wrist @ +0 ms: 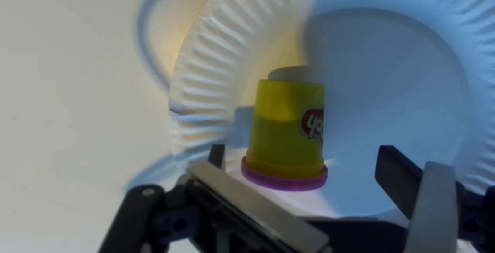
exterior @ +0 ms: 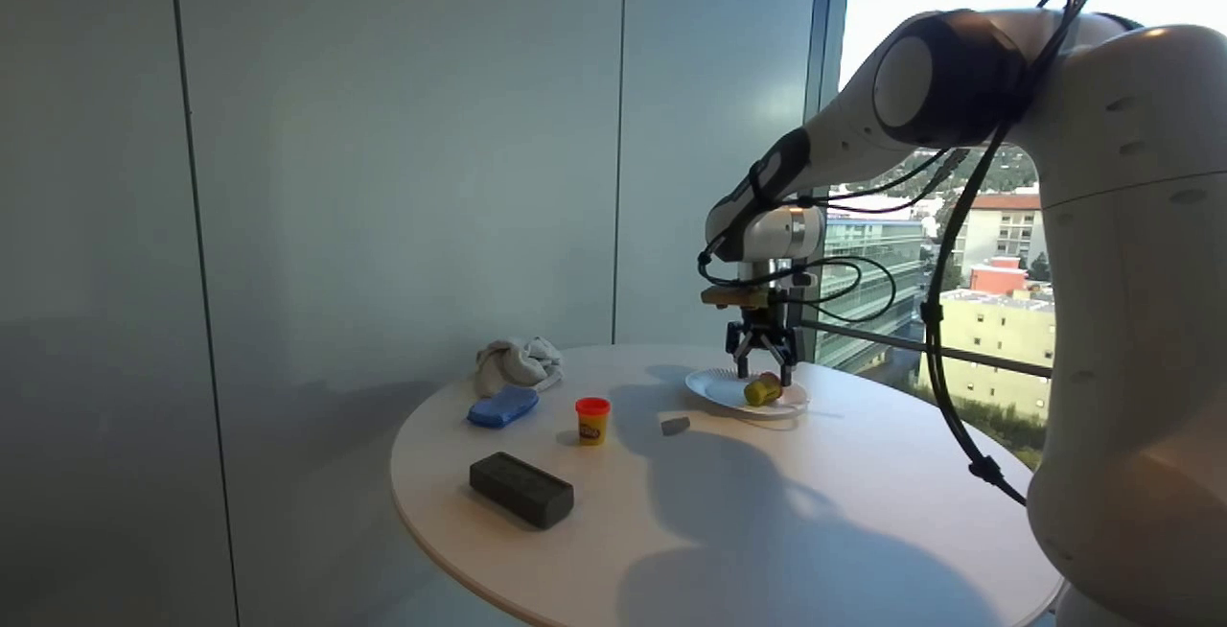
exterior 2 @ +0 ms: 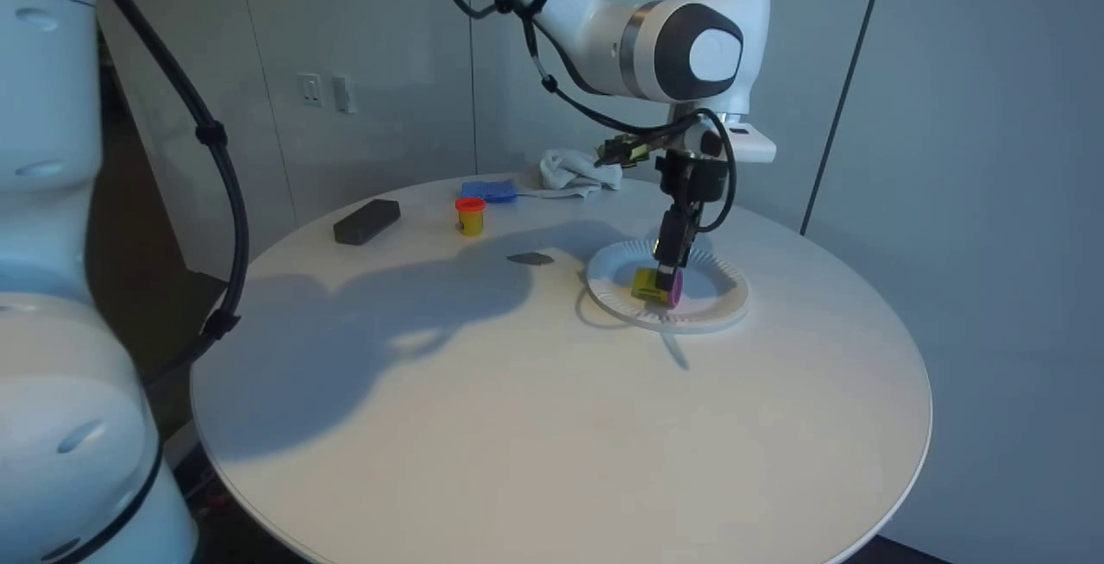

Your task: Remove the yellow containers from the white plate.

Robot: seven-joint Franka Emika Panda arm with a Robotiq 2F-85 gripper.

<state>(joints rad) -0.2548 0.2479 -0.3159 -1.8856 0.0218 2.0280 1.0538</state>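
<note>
A yellow container (wrist: 288,129) with a purple lid lies on its side on the white plate (wrist: 209,63). The container shows in both exterior views (exterior: 761,392) (exterior 2: 647,285), as does the plate (exterior: 714,385) (exterior 2: 723,307). My gripper (wrist: 304,157) is open above the plate, with its fingers apart on either side of the lid end. The container is nearer the left finger in the wrist view. The gripper points down in both exterior views (exterior: 764,375) (exterior 2: 666,278). A second yellow container (exterior: 592,426) with a red lid stands upright on the table, off the plate (exterior 2: 471,219).
A black block (exterior: 520,490) lies near the table edge (exterior 2: 366,222). A blue object (exterior: 502,406) and a pale crumpled cloth (exterior: 518,365) lie at the table's far side. A small flat grey piece (exterior: 675,426) lies between the plate and the red-lidded container.
</note>
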